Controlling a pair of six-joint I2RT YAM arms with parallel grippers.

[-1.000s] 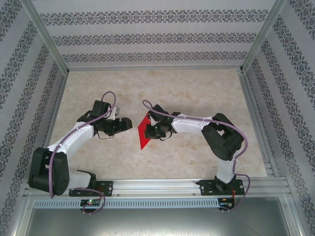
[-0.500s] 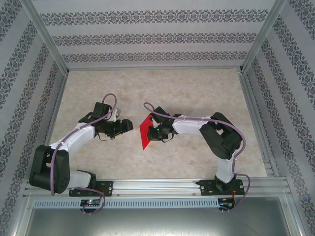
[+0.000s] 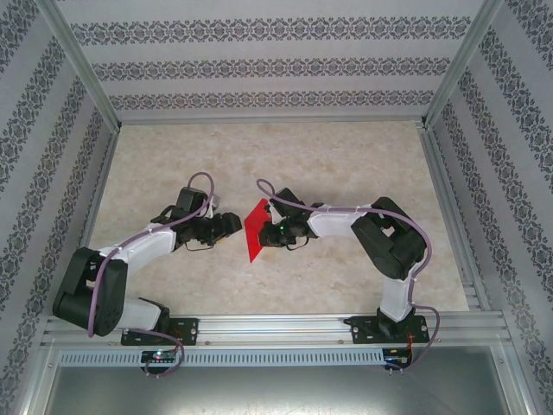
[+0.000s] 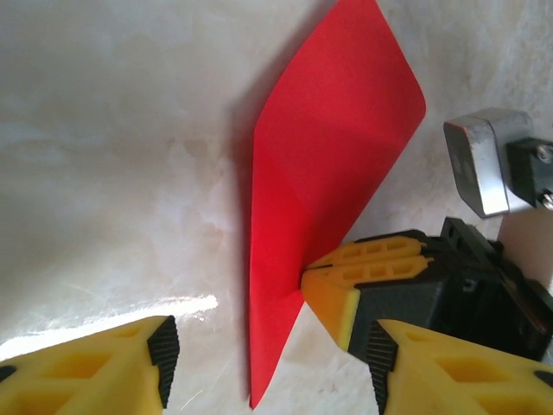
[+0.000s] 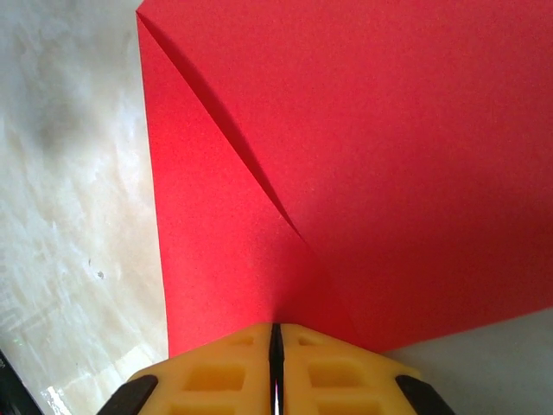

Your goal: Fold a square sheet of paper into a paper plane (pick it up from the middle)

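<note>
Mid-counter [image 3: 346, 156], sheet [image 3: 252, 240] w/ one diagonal crease; right gripper [image 5: 276, 333] jaws pinched shut on its edge. Left gripper [image 3: 233, 223], at sheet's 9 o'clock, jaws apart, empty. Most folds prob. remain.

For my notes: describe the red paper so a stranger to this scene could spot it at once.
On the pale stone-patterned table, look to the middle, between the two arm tips. The red paper is held there, pinched by the right gripper. It is the one bright red thing, creased diagonally.
</note>
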